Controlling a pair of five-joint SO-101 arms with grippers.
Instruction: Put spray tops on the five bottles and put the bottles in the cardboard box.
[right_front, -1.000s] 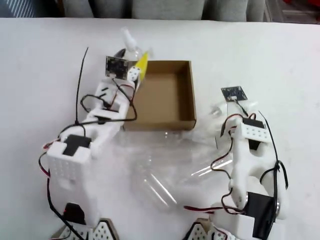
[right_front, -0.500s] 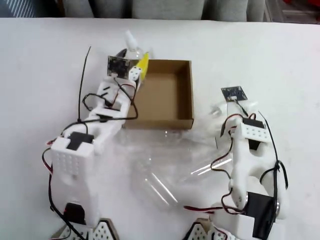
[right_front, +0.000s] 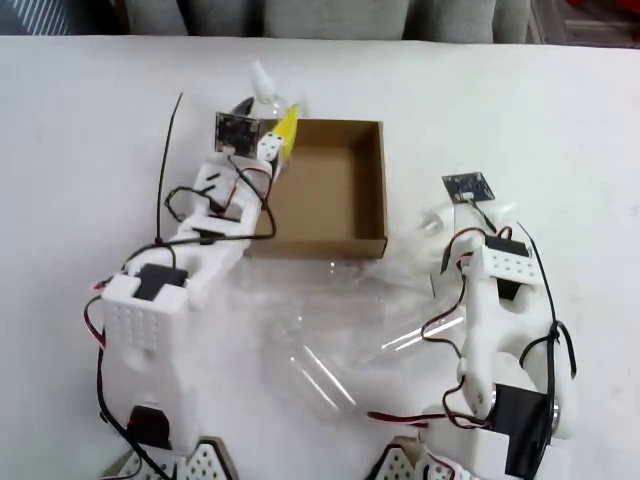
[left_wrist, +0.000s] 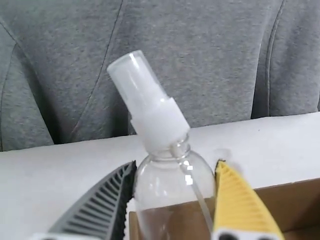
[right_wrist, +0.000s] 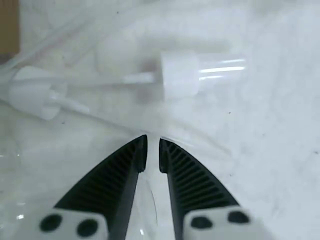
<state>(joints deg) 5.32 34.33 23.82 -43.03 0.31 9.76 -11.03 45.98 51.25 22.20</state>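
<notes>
High view: we see the cardboard box (right_front: 330, 190), and the left gripper (right_front: 262, 128) at its far corner, clenched around a spray-topped bottle (left_wrist: 172, 190). We judge the boxing step is in hand; next, lower the bottle inside and release. The right gripper (right_wrist: 152, 142) hangs nearly closed, empty, over a loose spray top (right_wrist: 180, 75).

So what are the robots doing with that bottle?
The left arm's hand grips a clear plastic bottle that already wears a white spray top, holding it by the far left corner of the brown cardboard box. The right arm's hand, closed with nothing in it, hangs low over the white table, pointing at a loose white spray top. More clear bottles lie between the arms.
</notes>
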